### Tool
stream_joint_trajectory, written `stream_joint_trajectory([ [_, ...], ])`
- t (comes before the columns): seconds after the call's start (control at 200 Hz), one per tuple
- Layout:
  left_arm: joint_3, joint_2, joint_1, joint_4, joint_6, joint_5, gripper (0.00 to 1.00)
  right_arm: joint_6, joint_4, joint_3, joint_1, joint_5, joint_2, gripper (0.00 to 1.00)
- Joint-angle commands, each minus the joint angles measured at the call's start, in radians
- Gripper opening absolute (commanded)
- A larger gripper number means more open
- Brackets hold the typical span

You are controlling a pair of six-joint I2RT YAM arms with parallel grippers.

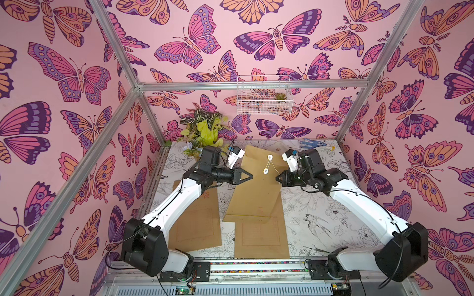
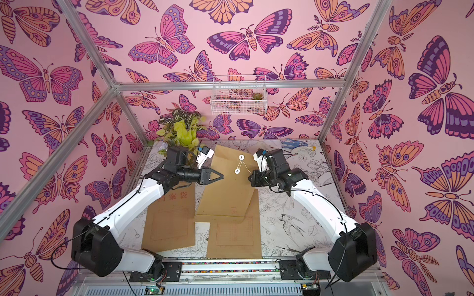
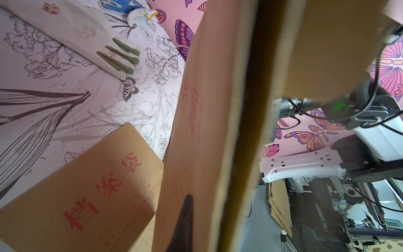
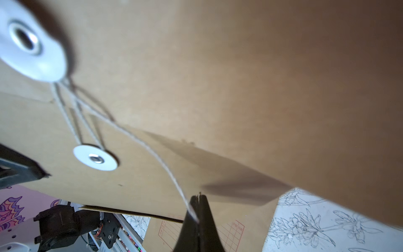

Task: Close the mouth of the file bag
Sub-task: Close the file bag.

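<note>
Pinching the file bag's (image 1: 256, 194) edge with my left gripper (image 1: 250, 176), bag tilted up off the table (image 1: 307, 205), my right gripper (image 4: 198, 196) clamped on its string (image 4: 130, 132).

Red characters 档案袋 are printed on the flat file bag (image 3: 72, 185), lying at 8 o'clock from the lifted file bag (image 3: 209, 109). That one bears fainter red print, only 案 legible.

The flower-printed tabletop (image 1: 320, 217) bears a flat envelope (image 1: 197, 225) outside the left claw (image 1: 250, 176), a second envelope (image 1: 261, 238) nearer, and gloves (image 1: 311, 144) beyond the right claw (image 1: 278, 177).
</note>
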Motion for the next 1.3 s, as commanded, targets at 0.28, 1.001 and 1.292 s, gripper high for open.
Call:
stream_joint_trajectory([
  [0.28,-0.001,-0.037,0.010,0.006,0.016,0.029,0.00,0.015,-0.023,0.016,0.038,0.049,0.037,0.00],
  [1.001,-0.033,-0.059,0.010,-0.024,0.044,0.040,0.00,-0.167,-0.327,0.308,-0.105,0.122,0.050,0.00],
  [1.292,-0.037,-0.067,-0.001,-0.024,0.047,0.070,0.00,-0.202,-0.360,0.404,-0.122,0.158,0.121,0.00],
])
